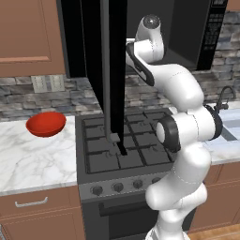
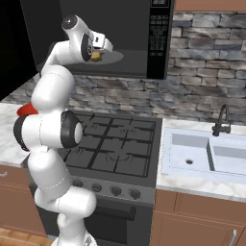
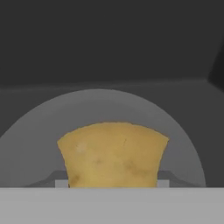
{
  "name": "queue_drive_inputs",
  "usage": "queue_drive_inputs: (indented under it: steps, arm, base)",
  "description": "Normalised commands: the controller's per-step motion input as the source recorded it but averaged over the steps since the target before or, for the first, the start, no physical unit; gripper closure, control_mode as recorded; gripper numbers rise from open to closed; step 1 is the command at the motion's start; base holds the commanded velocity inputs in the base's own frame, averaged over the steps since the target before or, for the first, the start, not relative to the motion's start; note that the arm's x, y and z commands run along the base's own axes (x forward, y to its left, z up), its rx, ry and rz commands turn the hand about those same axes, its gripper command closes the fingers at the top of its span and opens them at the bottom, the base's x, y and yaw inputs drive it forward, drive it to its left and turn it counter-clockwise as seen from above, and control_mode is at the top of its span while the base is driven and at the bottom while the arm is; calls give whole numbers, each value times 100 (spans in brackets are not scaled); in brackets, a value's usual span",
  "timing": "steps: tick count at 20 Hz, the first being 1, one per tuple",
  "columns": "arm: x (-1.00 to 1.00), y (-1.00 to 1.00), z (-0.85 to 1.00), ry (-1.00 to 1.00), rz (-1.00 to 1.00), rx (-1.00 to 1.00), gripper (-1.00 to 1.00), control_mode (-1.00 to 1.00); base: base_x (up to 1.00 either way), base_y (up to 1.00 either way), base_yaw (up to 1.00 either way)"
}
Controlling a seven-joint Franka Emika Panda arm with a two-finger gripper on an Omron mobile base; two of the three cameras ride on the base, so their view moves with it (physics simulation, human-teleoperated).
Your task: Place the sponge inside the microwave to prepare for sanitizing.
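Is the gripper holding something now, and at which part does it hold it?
Yes: the gripper holds the sponge by its two opposite sides, at the end nearest the hand, over the round plate inside the microwave.

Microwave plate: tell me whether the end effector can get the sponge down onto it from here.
Probably yes. The end effector is inside the open microwave, the sponge in its grip above the round plate. Nothing stands between them.
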Motion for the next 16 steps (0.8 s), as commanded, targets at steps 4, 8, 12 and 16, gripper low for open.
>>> queue_drive_inputs:
  steps: [4, 8, 12, 16]
  arm:
    - [24, 0, -6, 0, 0, 0, 100, -100]
    - [11, 0, -5, 0, 0, 0, 100, -100]
    - [1, 0, -23, 2, 0, 0, 100, -100]
    - [2, 0, -21, 1, 0, 0, 100, -100]
  base:
    - [0, 0, 0]
    - [0, 0, 0]
    - [0, 0, 0]
    - [0, 0, 0]
